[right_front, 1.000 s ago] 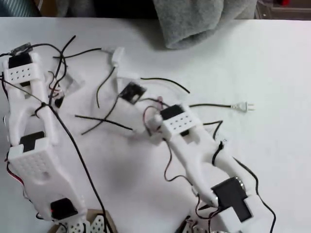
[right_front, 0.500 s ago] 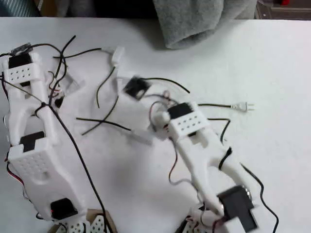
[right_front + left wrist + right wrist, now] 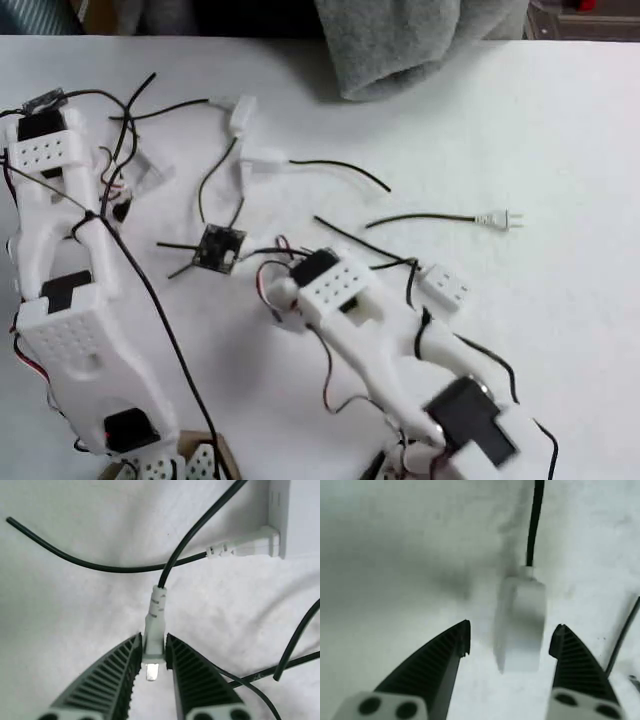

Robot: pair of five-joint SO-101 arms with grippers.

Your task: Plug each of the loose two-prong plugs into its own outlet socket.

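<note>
Left tool (image 3: 153, 642) is clamped narrow on a white two-prong plug (image 3: 155, 627), whose metal tip shows between the fingers. Just beyond it we see a second plug (image 3: 245, 546) butted into an outlet socket (image 3: 280, 510). Right tool (image 3: 512, 628) is spread wide, with a white socket block (image 3: 520, 620) on the table (image 3: 395, 555) between its fingers. Far right, a loose plug (image 3: 498, 219) lies well apart from both arms.

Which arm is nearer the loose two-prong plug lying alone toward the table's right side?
Right. The right arm lies over the middle of the table, the loose plug off to its right. The left arm stands along the left edge, farther from the plug.
</note>
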